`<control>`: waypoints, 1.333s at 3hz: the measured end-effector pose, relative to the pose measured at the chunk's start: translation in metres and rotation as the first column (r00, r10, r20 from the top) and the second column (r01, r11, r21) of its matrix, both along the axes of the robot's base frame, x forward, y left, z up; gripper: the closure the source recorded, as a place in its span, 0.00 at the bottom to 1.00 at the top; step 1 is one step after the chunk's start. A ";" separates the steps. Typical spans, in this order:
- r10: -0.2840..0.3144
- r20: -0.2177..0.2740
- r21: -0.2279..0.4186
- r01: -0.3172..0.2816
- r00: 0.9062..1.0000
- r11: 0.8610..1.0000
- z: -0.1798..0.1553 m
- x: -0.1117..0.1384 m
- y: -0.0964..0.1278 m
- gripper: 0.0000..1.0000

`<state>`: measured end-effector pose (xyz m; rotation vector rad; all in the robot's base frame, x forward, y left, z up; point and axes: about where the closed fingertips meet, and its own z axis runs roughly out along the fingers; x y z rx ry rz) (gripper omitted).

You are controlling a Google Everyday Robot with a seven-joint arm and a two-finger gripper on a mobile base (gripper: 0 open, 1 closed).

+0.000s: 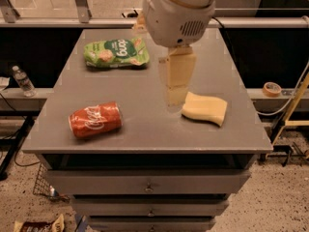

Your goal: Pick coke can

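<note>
Camera view, nearest first: drawer fronts [147, 182] under the grey surface [145, 137]. The coke can [95, 120] lies on its side at front left, near the edge, lettering up, touching nothing. I judge it light and thin-walled, easy to dent under a hard squeeze, smooth and apt to roll. It is best taken across the round body at mid-length, not by the ends. A yellow sponge [204, 108] sits right of centre, well apart from the can. The gripper [175, 100] hangs pointing down over mid-surface, just beside the sponge and away from the can; whether the jaws are open or closed I cannot tell. A green snack bag [116, 52] lies at far left.
</note>
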<state>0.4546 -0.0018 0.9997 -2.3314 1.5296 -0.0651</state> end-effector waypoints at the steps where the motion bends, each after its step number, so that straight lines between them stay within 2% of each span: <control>1: 0.061 -0.061 0.002 -0.061 0.996 0.998 -0.023 0.005 0.022 0.00; 2: 0.117 -0.129 0.038 -0.113 0.985 0.993 -0.059 0.011 0.055 0.00; 3: 0.141 -0.181 0.033 -0.137 0.973 0.990 -0.097 0.024 0.086 0.00; 4: 0.145 -0.204 0.016 -0.144 0.968 0.989 -0.121 0.040 0.103 0.00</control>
